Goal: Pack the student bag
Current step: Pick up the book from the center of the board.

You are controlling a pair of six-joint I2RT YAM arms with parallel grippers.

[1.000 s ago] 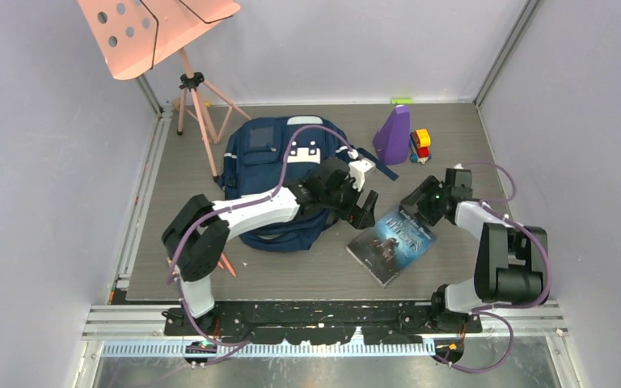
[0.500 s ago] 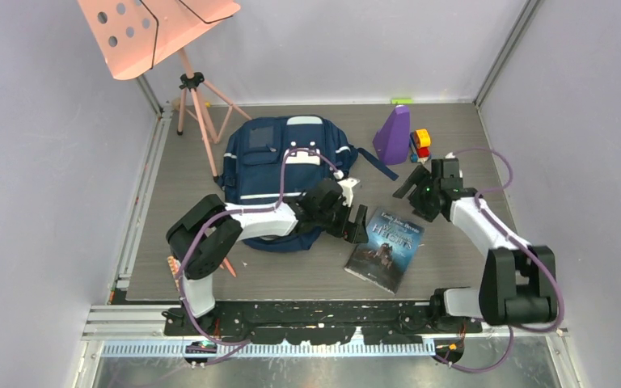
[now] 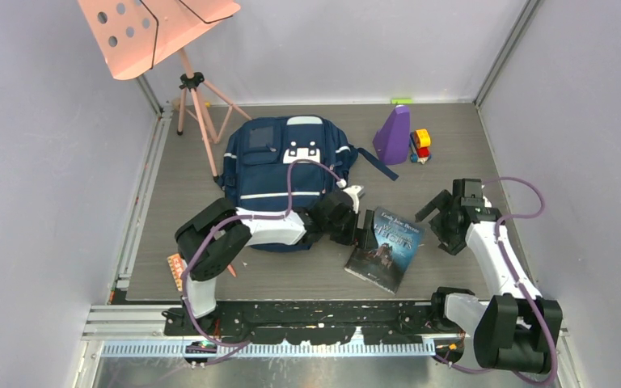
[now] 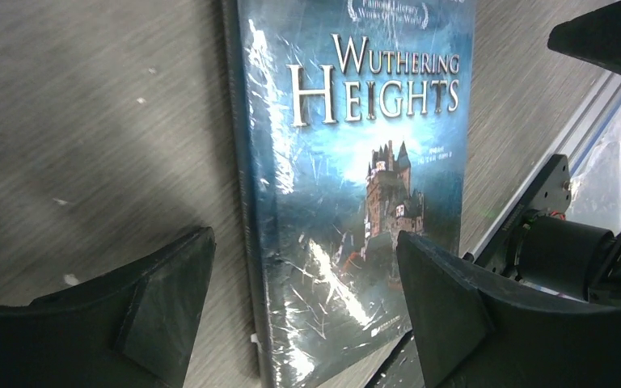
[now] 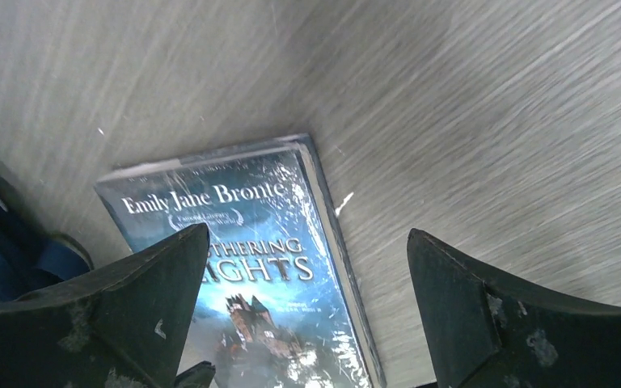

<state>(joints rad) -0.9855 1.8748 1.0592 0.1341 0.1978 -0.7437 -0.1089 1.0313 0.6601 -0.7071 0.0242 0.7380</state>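
Nearest the arm bases lies the book (image 3: 386, 246), flat on the table (image 3: 469, 162) with its cover up, and that is where the action is. Just over it hangs the left gripper (image 4: 303, 267), jaws spread wide, one finger to the left of the book's spine and the other above the cover's right side. It pinches nothing. Just right of the book sits the right gripper (image 3: 446, 226), also splayed wide and empty.

Beyond the book and to its left, the student bag (image 3: 279, 174) lies front pockets up.

The step in hand looks like picking up the book for the bag. Next, the left jaws need to catch an edge of this thin, flat, glossy volume, which looks tricky.

Compared with a second ago, the right arm has backed off the book's far corner and opened. The left has come down from the bag's edge, and the book has turned slightly.
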